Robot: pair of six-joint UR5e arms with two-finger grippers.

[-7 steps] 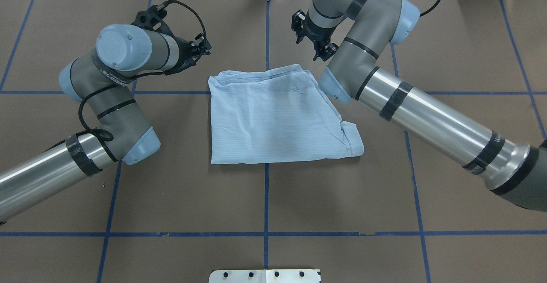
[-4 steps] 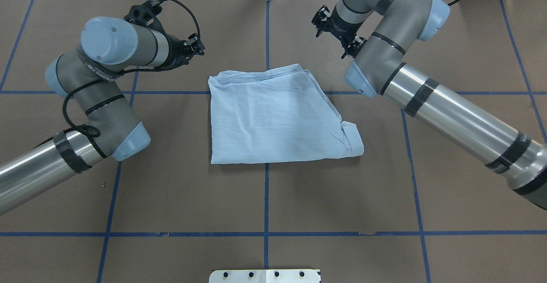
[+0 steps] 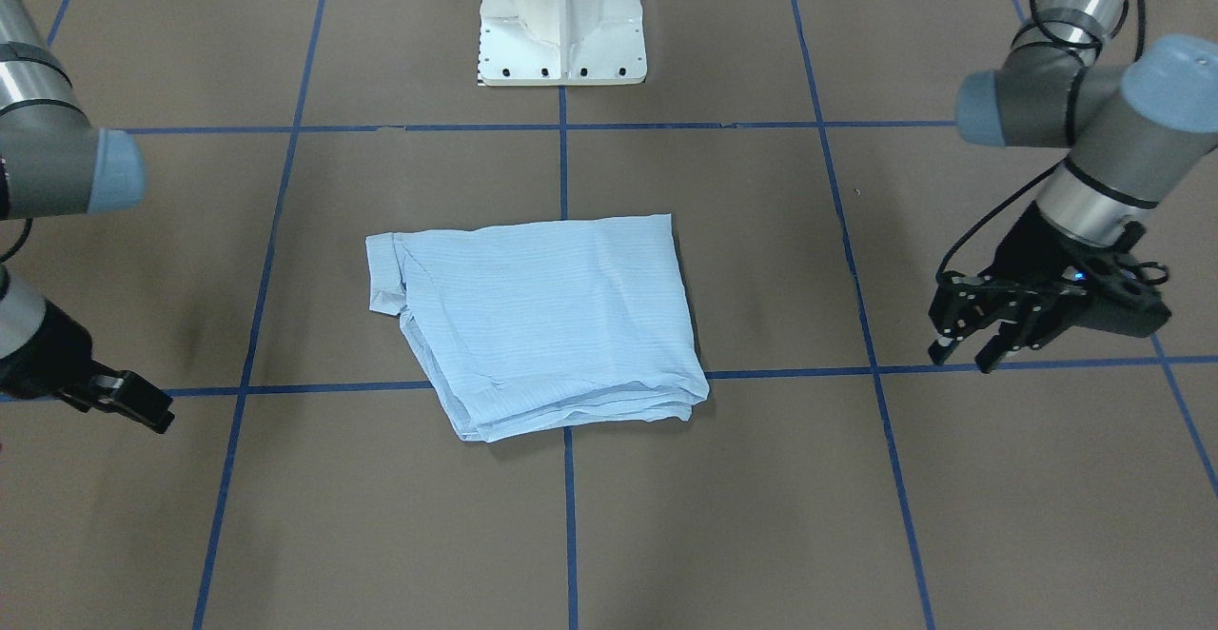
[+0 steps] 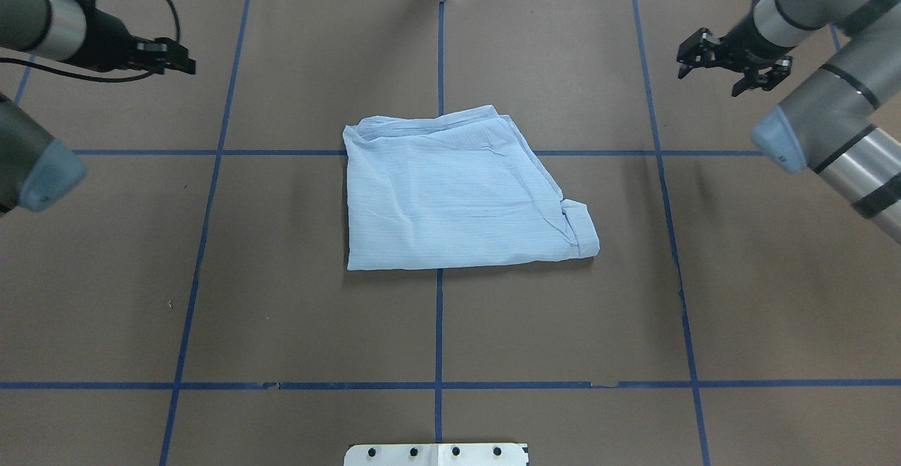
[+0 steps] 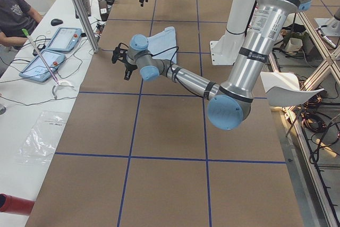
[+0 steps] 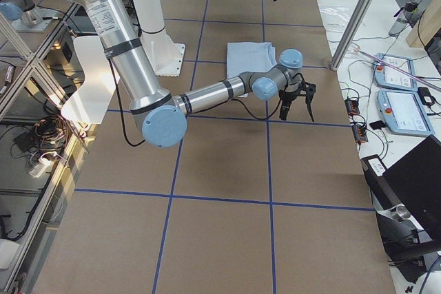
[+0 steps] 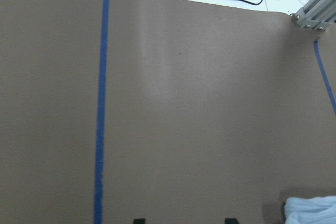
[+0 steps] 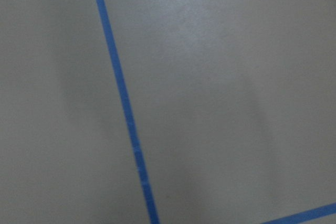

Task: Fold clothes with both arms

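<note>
Shirt: the light-blue shirt [image 4: 450,191] lies folded flat at mid-table, on a crossing of the blue tape lines [image 4: 438,325]; a turned-up edge sits at its corner nearest the robot, on the R arm's side.
L claw: the left gripper [image 3: 961,360] hangs above the brown table [image 4: 281,276] w/ fingers spread, nothing between them. The shirt is well apart, inboard of it and closer to the robot; only a shirt corner shows at the wrist cam's lower edge.
R claw: the right gripper [image 6: 298,113] hangs w/ fingers apart, also empty. The shirt is well apart, inboard and closer to the robot.
Between claws: the shirt, touched by neither.
Bkgd: white pedestal base [image 3: 561,30] beyond the shirt from both claws.
</note>
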